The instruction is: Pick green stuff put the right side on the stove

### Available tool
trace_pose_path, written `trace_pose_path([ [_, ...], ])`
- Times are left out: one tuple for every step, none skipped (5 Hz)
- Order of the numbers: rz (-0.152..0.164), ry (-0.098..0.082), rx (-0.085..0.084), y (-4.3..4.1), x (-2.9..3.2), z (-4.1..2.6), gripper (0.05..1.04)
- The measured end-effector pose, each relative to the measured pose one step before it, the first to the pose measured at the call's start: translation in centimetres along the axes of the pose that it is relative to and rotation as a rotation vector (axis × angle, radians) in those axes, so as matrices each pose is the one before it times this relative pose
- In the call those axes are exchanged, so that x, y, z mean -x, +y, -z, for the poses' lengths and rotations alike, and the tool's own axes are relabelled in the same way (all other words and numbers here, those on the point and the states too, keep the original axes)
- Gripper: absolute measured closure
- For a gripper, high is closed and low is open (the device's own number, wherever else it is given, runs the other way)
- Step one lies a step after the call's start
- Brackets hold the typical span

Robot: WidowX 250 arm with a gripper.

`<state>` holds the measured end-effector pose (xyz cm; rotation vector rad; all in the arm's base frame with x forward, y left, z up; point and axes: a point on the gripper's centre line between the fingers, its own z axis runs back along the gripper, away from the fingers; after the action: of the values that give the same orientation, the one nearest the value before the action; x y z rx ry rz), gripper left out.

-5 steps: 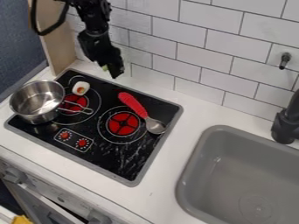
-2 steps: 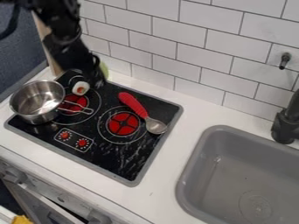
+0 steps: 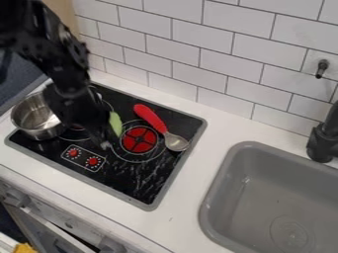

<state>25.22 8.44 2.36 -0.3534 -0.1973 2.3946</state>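
The black gripper [image 3: 104, 133] hangs over the middle-left of the stove [image 3: 135, 190], low above its surface between the pot and the right burner. A pale green, leaf-like piece [image 3: 115, 123] sticks out on the gripper's right side, held in it and partly hidden by it. The right red burner [image 3: 139, 139] lies just right of the green piece.
A metal pot [image 3: 38, 118] stands at the stove's left, partly behind the arm. A red-handled spoon [image 3: 151, 118] lies across the stove's right part. The grey sink [image 3: 271, 197] and black faucet [image 3: 323, 141] are at right.
The gripper has moved toward the front of the stove from the back wall, the green piece travelling with it. The arm now covers the small white item and the left burner.
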Motion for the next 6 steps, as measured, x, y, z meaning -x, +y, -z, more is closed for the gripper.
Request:
trace_pose_path([
  [0.0698,-0.0227,-0.0277,2.437,0.03,1.298,0.393],
  [0.0568,-0.0281,-0.0131,1.346,0.343,1.021,0.393],
  [0.0483,-0.035,-0.0148,0.888,0.438,1.113,0.393],
  [-0.0387,-0.0183,-0.0032,0.233,-0.348,0.053,0.329],
  [-0.0195,0.011,-0.0288,0.277,-0.161,-0.167,0.087],
  [-0.004,0.0174,-0.0177,-0.68,-0.346,-0.525,0.078],
])
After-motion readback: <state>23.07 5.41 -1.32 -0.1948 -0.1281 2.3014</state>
